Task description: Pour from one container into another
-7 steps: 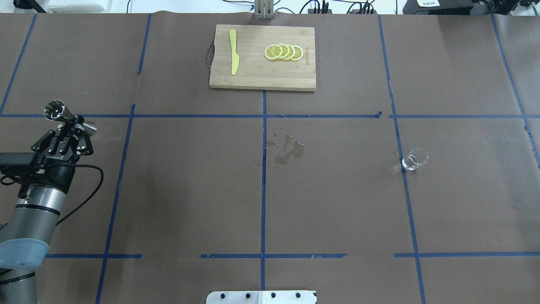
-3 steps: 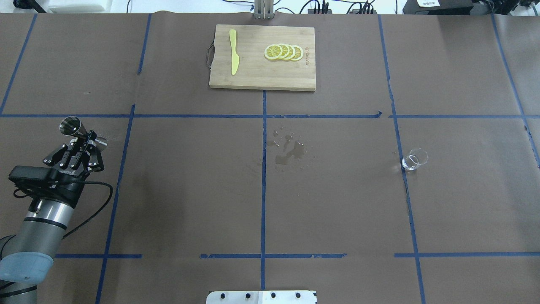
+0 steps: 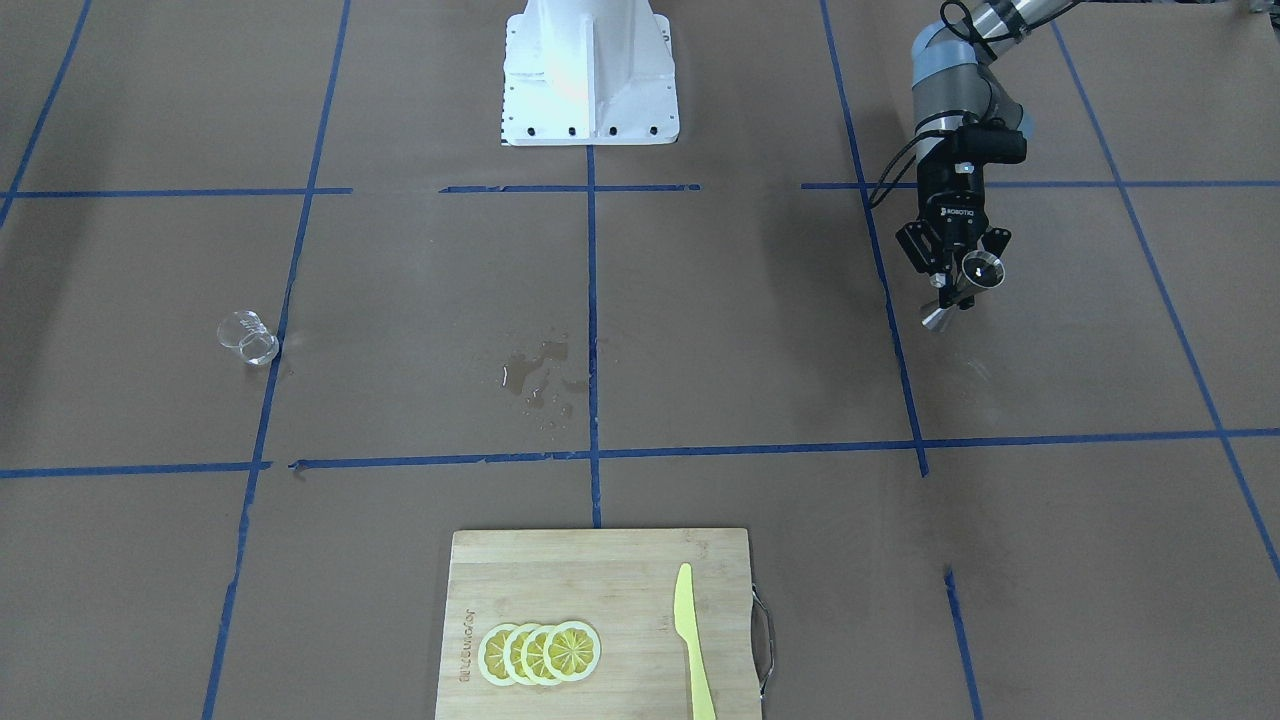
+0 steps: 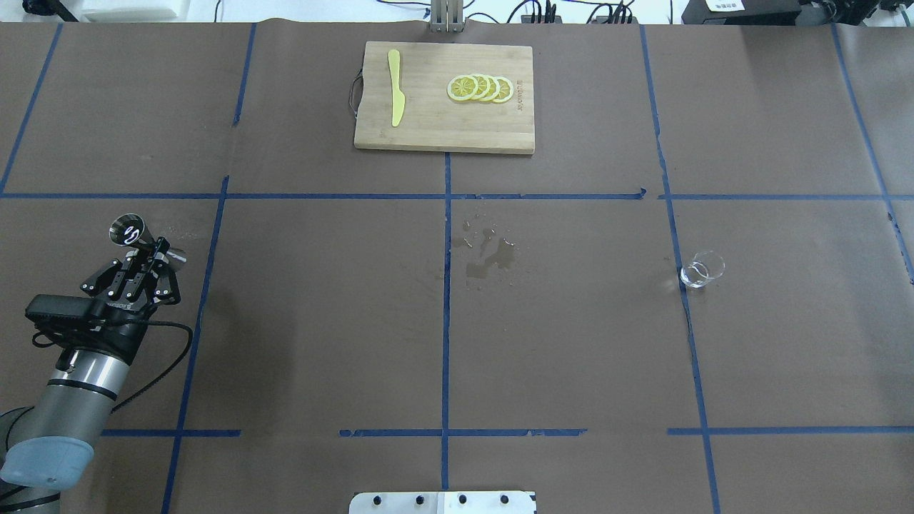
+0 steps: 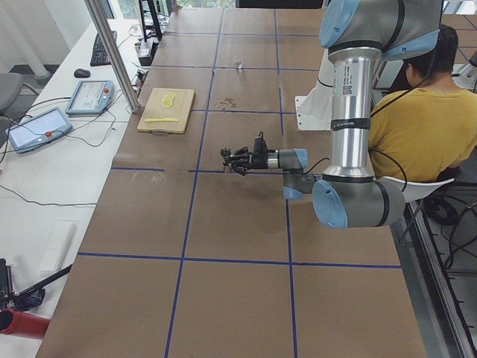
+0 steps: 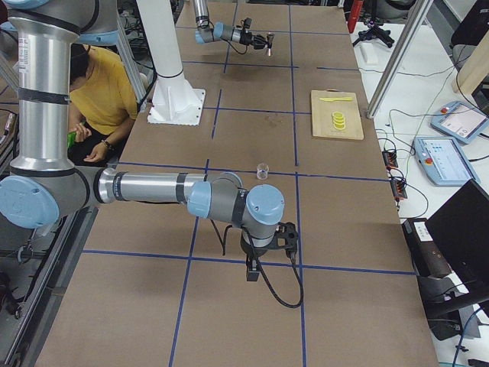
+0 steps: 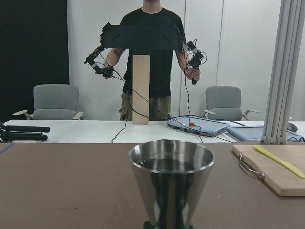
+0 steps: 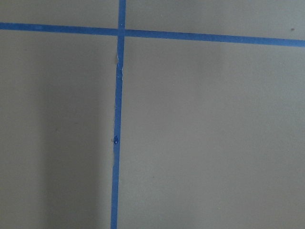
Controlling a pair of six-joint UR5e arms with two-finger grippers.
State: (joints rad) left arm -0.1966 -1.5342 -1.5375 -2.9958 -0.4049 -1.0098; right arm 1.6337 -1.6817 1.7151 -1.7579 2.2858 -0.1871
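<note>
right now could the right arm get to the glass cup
Probably yes. The right gripper hangs over bare table near the cup, nothing stands between them, and the left gripper, holding the jigger, is far off at the other end.

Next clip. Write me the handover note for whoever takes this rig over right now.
Left hand: shut on the waist of the small shiny steel hourglass jigger, at the table's left side.
Right hand: over bare table, away from both things; open.
Small clear glass cup: stands alone on the right side, ungrasped.
Done: jigger grasped. A wet patch marks the table's centre.
To do: bring cup and jigger together and pour, unless a pour already happened, which is unclear.
</note>
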